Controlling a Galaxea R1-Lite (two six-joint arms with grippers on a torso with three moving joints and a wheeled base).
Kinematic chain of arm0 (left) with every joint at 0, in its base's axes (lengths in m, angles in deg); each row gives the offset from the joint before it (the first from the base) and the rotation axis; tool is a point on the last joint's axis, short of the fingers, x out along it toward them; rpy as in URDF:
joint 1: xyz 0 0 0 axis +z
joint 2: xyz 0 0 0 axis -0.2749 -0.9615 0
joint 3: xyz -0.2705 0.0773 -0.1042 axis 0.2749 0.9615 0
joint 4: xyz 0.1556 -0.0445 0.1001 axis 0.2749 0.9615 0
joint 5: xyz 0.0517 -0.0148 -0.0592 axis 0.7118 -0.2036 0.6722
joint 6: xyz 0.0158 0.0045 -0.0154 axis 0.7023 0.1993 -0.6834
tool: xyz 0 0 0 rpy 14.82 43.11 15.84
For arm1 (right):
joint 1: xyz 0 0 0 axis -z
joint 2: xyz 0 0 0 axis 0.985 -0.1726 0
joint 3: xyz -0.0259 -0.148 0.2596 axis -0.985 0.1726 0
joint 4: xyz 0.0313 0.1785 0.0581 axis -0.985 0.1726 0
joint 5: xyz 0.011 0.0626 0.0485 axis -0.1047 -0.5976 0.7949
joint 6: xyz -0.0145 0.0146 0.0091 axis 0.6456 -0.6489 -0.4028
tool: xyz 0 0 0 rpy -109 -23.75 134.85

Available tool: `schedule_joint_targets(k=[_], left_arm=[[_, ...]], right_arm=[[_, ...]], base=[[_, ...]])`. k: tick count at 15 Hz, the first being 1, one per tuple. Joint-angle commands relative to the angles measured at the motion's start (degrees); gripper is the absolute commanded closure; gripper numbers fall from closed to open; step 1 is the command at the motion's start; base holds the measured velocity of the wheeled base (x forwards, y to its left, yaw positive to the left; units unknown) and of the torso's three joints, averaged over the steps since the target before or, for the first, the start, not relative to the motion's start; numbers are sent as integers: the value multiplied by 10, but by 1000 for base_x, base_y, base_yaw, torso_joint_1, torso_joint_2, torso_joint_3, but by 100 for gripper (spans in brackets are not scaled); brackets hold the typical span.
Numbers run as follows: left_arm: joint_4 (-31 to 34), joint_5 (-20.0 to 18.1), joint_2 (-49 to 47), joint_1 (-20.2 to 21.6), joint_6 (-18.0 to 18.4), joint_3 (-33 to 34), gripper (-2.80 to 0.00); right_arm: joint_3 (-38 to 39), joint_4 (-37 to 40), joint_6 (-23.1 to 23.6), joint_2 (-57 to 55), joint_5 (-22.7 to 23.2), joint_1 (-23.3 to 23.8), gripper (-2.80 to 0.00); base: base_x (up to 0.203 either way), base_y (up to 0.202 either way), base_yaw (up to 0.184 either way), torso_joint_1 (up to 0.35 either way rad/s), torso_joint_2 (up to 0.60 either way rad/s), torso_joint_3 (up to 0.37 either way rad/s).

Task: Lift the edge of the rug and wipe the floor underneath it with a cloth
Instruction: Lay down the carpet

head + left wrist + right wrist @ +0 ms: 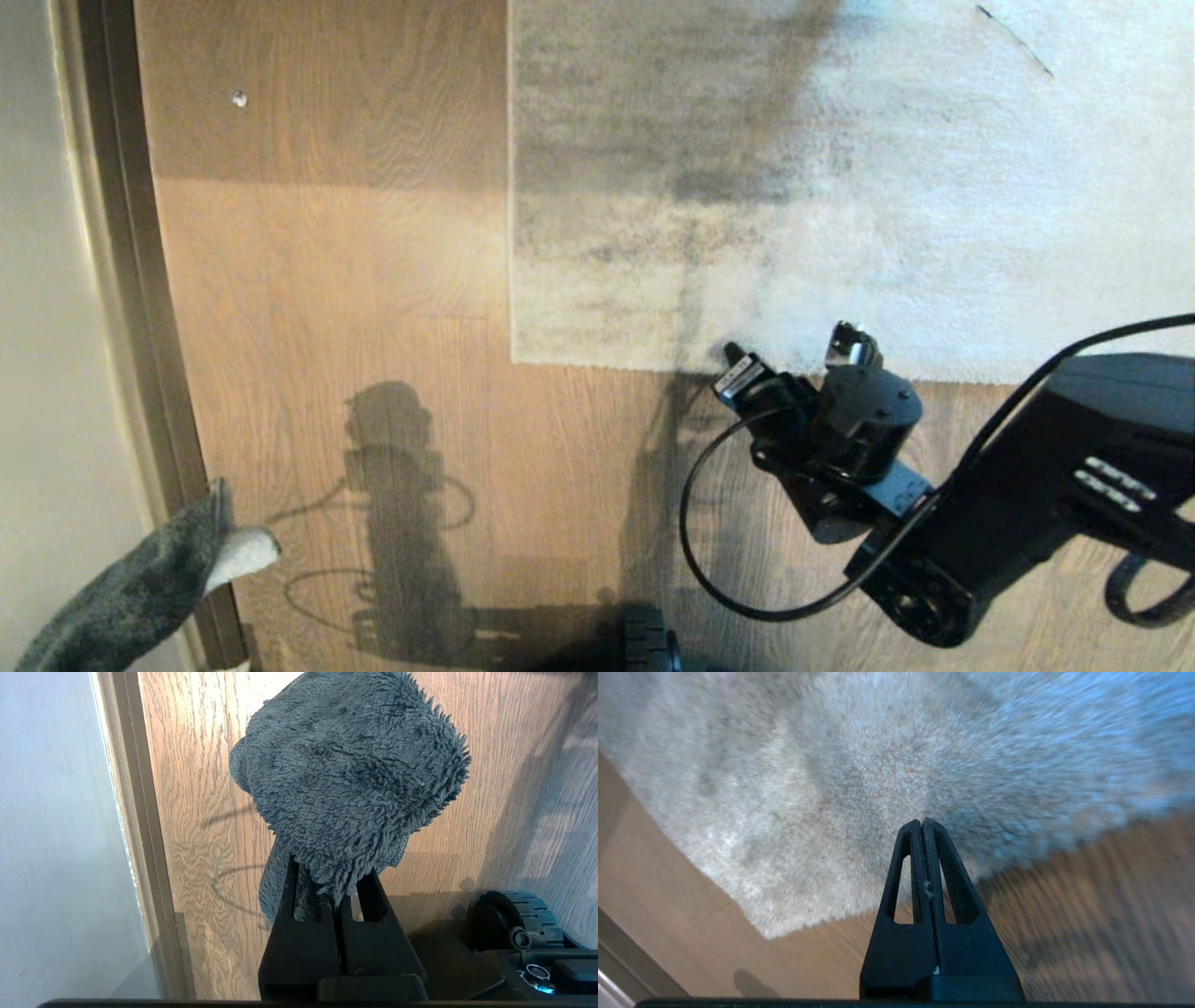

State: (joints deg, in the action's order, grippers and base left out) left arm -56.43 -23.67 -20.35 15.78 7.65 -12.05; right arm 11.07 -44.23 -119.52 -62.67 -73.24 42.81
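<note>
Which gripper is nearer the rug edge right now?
Right. The right gripper, shut and empty, hangs right over the rug edge. The left gripper, shut on the cloth, sits far off by the skirting, over bare floor.

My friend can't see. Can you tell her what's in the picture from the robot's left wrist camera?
The left pincer is shut on a fuzzy dark grey cloth, which bunches up above its tips. Behind it is brown wooden floor, with a pale wall along one side and a black wheel in one corner.
</note>
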Motion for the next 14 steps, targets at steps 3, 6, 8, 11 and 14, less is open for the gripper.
schedule_joint_targets(k=[3, 6, 8, 11, 14], left_arm=[[-1, 0, 0, 0, 0, 0, 0], [-1, 0, 0, 0, 0, 0, 0], [-1, 0, 0, 0, 0, 0, 0], [-1, 0, 0, 0, 0, 0, 0], [-1, 0, 0, 0, 0, 0, 0]], right_arm=[[-82, -25, -1, -78, -1, -1, 0], [-90, -25, -2, -97, -1, 0, 0], [-91, -25, -2, -105, -3, 0, 0], [-78, -25, -2, -78, -1, -1, 0], [-27, -26, -2, -7, 1, -1, 0]], base=[[0, 0, 0, 0, 0, 0], [0, 0, 0, 0, 0, 0], [0, 0, 0, 0, 0, 0], [0, 0, 0, 0, 0, 0], [0, 0, 0, 0, 0, 0]])
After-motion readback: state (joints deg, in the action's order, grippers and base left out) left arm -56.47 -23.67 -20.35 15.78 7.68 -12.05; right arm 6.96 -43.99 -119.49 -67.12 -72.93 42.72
